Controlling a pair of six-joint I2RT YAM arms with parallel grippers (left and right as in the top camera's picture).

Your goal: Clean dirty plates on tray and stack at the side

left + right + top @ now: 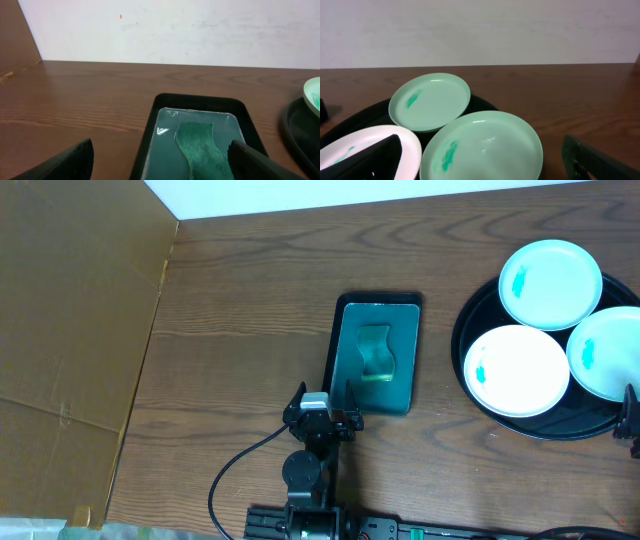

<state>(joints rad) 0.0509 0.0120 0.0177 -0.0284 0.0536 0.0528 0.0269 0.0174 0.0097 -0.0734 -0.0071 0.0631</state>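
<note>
Three white plates with teal smears lie on the round black tray [478, 312] at the right: a far one [550, 283], a left one [516, 370] and a right one [610, 352]. My right gripper [630, 418] is open and empty at the tray's near right edge. In the right wrist view it [487, 167] hovers low over the right plate [482, 147], with the far plate [430, 100] beyond and the left plate [350, 150] at the lower left. My left gripper [325, 405] is open and empty, just short of the teal tray.
A rectangular teal-green tray [343, 340] with a dark rim holds a green sponge [375, 355] in shallow liquid; it also shows in the left wrist view [149, 132] with the sponge [202, 150] between my fingers [160, 167]. Cardboard [70, 330] covers the left.
</note>
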